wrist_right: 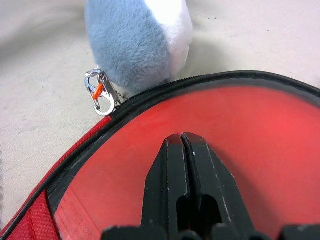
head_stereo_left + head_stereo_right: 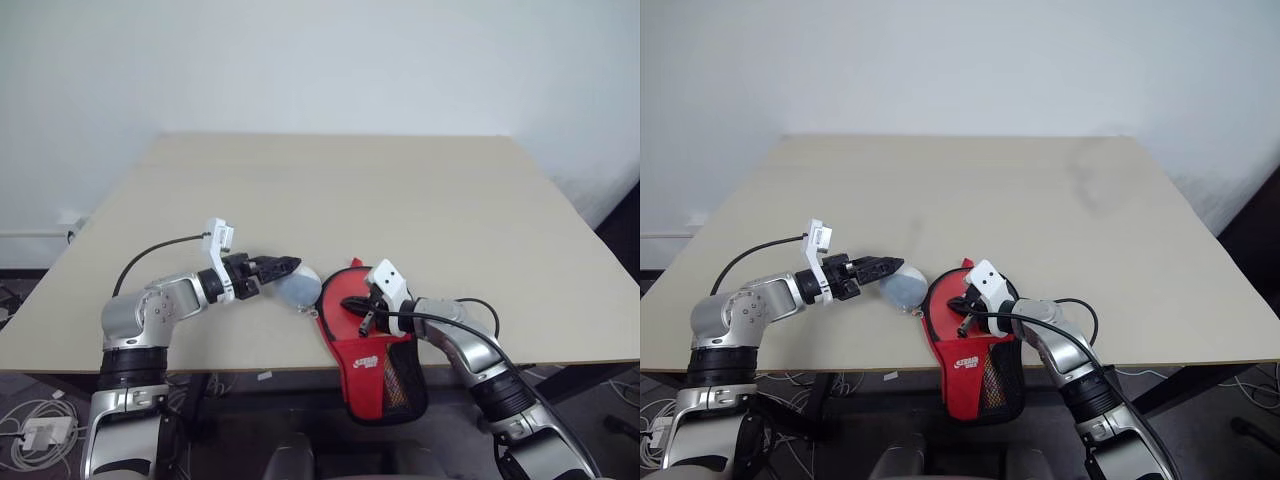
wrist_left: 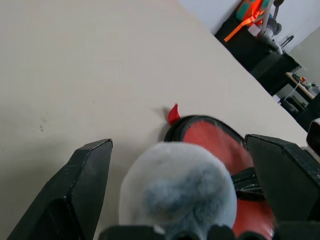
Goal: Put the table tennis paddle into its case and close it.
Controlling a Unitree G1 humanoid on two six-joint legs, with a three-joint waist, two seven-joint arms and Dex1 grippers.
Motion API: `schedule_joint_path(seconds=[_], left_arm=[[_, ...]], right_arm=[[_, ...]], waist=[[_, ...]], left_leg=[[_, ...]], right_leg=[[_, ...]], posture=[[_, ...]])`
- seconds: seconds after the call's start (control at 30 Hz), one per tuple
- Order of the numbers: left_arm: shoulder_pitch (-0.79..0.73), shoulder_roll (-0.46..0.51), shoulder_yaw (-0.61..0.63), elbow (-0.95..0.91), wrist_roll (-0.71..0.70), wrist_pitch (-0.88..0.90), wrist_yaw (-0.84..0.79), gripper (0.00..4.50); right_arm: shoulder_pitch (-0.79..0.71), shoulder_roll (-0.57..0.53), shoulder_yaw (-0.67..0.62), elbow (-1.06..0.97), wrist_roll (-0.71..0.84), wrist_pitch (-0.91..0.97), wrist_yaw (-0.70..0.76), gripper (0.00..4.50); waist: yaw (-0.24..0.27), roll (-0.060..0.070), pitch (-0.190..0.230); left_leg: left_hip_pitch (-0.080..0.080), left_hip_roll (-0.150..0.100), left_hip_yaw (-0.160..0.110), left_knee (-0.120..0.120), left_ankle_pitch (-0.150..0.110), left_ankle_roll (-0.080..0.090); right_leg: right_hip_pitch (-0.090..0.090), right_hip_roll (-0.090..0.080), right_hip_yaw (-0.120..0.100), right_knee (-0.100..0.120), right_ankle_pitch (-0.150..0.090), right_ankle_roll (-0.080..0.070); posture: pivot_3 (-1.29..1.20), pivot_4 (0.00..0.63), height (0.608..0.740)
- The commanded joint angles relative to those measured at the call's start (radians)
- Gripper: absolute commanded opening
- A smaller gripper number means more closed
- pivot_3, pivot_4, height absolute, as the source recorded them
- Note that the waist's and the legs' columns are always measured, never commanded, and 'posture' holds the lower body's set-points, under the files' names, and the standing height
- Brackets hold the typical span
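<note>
Case (image 2: 372, 350), red with a black rim, lies at the near edge of the beige table (image 2: 400, 200), its round end on the tabletop and its narrow end with the white logo and black mesh pocket hanging past the edge. Inside the round end, the table tennis paddle (image 1: 240, 130) shows its red rubber face, framed by the case's black lining and open zip; whether the handle is fully inside cannot be told. The right gripper (image 1: 184, 150) rests over that red face with its two black fingers pressed together, holding nothing. The left gripper (image 2: 285, 266) reaches in from the left side, its fingers spread wide on either side of a pale blue-grey plush lump (image 2: 300, 285), which sits on the table touching the case's rim; no clamping on the lump is evident. A small silver clip (image 1: 99, 93) with an orange part lies on the table just beside the lump and the zip.
</note>
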Motion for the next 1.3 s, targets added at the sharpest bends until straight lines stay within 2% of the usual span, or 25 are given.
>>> schedule_joint_path(seconds=[0.03, 0.37, 0.9, 1.17, 1.3], left_arm=[[0.007, -0.022, -0.018, -0.017, -0.001, -0.011, -0.002, 4.50], [-0.040, -0.078, -0.041, 0.135, 0.039, -0.051, -0.005, 4.50], [-0.073, -0.095, 0.035, 0.180, 0.015, -0.060, 0.036, 4.50], [-0.065, -0.104, 0.058, 0.119, -0.011, -0.023, 0.049, 1.83], [-0.068, -0.109, 0.057, 0.097, -0.015, -0.016, 0.063, 0.74]], right_arm=[[0.005, 0.001, 0.017, 0.009, -0.009, 0.019, 0.009, 0.02], [0.010, 0.005, 0.023, 0.003, -0.010, 0.023, 0.006, 0.02], [0.013, 0.008, 0.026, 0.022, -0.021, 0.022, 0.010, 0.02], [0.012, 0.010, 0.028, 0.037, -0.030, 0.019, 0.009, 0.00], [0.009, 0.015, 0.029, 0.041, -0.031, 0.021, 0.008, 0.00]], waist=[[-0.001, 0.000, 0.000], [-0.005, -0.001, -0.001], [-0.005, -0.001, -0.001], [-0.005, -0.002, -0.001], [-0.006, -0.002, -0.001]], left_leg=[[0.000, 0.000, 0.000, 0.000, 0.000, 0.000], [0.000, 0.000, 0.000, 0.000, 0.000, 0.000], [0.000, 0.000, 0.000, 0.000, 0.000, 0.000], [0.000, 0.000, 0.000, 0.000, 0.000, 0.000], [0.000, 0.000, 0.000, 0.000, 0.000, 0.000]], right_leg=[[0.000, 0.000, 0.000, 0.000, 0.000, 0.000], [0.000, 0.000, 0.000, 0.000, 0.000, 0.000], [0.000, 0.000, 0.000, 0.001, 0.000, 0.000], [0.000, 0.000, 0.000, 0.001, 0.000, 0.000], [0.000, 0.000, 0.000, 0.001, 0.000, 0.000]], posture=[[0.00, 0.000, 0.684], [0.00, 0.000, 0.684], [0.00, 0.000, 0.684], [0.00, 0.000, 0.684], [0.00, 0.000, 0.684]])
